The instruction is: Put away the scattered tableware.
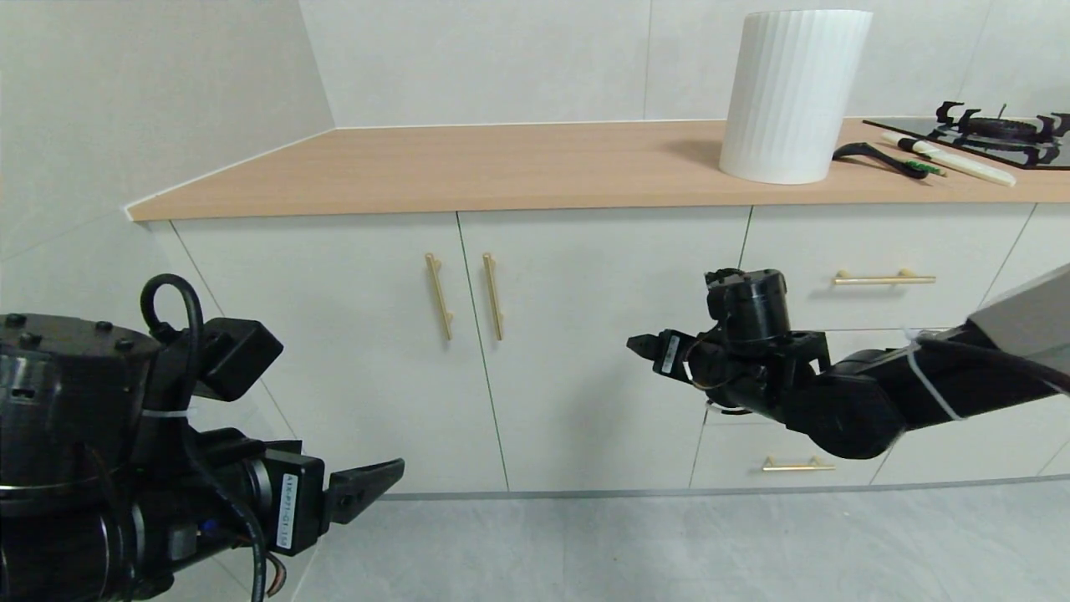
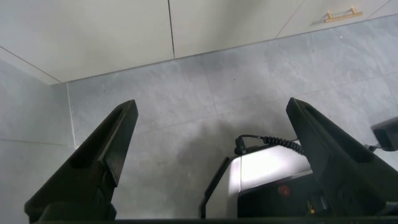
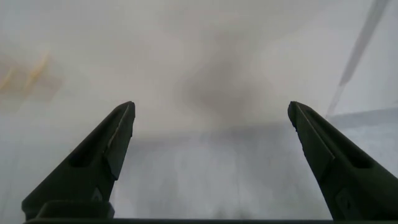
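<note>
Countertop (image 1: 501, 167) bears slim black utensil (image 1: 869, 154) beside white canister (image 1: 790, 92)

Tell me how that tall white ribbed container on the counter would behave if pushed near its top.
The white ribbed container is tall for its base, so a high push would probably tip it rather than slide it. Its ridged wall may offer some grip. It looks rigid, so a fall might crack it.
</note>
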You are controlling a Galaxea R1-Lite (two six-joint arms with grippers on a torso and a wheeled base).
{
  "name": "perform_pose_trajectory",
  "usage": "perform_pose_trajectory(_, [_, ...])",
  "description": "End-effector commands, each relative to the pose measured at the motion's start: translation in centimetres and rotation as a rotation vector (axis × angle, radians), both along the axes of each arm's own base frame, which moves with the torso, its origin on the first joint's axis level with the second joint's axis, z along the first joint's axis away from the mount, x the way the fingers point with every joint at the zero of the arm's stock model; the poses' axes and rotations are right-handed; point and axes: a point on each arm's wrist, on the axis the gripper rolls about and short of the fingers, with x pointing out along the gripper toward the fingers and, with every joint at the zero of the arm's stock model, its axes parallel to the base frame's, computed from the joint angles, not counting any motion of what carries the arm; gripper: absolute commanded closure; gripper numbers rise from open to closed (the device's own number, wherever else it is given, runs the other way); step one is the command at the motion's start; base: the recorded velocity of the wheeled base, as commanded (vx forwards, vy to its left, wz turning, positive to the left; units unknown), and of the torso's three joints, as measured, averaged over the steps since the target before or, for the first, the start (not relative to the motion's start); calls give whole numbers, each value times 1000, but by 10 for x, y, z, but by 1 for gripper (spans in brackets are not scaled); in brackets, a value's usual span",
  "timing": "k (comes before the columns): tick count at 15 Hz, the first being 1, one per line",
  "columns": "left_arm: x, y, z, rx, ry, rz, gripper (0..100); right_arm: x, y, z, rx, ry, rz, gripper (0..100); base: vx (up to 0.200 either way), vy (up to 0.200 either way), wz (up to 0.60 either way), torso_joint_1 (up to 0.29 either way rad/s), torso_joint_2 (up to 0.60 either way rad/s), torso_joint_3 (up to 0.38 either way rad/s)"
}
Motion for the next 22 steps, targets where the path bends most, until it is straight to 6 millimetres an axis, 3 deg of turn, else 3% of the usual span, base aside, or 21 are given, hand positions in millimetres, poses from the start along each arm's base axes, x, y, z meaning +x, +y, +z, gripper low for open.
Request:
perform_pose_trajectory(1, [-3, 2, 5, -13, -23, 2, 0, -25, -14, 36, 11, -84, 20, 0, 0, 0, 0, 0, 0, 0])
perform_pose_trajectory(4, [-12, 8, 21, -66, -104, 7, 0, -59, -45, 74, -34, -192, 22, 0, 0, 0, 0, 0, 0, 0])
perform_pose_trajectory(5, [-12, 12, 26, -90, -151, 25, 0, -81, -60, 90, -69, -249, 28, 0, 0, 0, 0, 0, 0, 0])
perform_pose_trajectory(6, [-12, 13, 27, -95, -162, 36, 0, -91, -66, 95, -81, -269, 28, 0, 0, 0, 0, 0, 0, 0])
perform_pose_trajectory(7, [-9, 18, 28, -100, -185, 78, 0, -119, -82, 102, -105, -310, 34, 0, 0, 0, 0, 0, 0, 0])
perform_pose_trajectory(8, [-8, 21, 28, -98, -192, 102, 0, -131, -89, 104, -113, -327, 36, 0, 0, 0, 0, 0, 0, 0])
perform_pose_trajectory(11, [-31, 39, 31, -109, -291, 189, 0, -194, -128, 107, -150, -425, -25, 0, 0, 0, 0, 0, 0, 0])
perform_pose_trajectory(12, [-54, 49, 30, -115, -350, 183, 0, -226, -146, 106, -182, -497, -35, 0, 0, 0, 0, 0, 0, 0])
perform_pose_trajectory(13, [-65, 54, 29, -108, -377, 177, 0, -237, -153, 104, -197, -517, -37, 0, 0, 0, 0, 0, 0, 0])
perform_pose_trajectory(14, [-90, 69, 22, -62, -454, 198, 0, -267, -171, 94, -252, -554, -62, 0, 0, 0, 0, 0, 0, 0])
perform_pose_trajectory(16, [-121, 83, 15, -42, -562, 220, 0, -302, -197, 71, -378, -565, -197, 0, 0, 0, 0, 0, 0, 0])
perform_pose_trajectory(19, [-158, 94, 4, -62, -663, 251, 0, -347, -212, 52, -437, -630, -299, 0, 0, 0, 0, 0, 0, 0])
perform_pose_trajectory(22, [-192, 100, -10, -61, -749, 336, 0, -379, -216, 35, -475, -661, -392, 0, 0, 0, 0, 0, 0, 0])
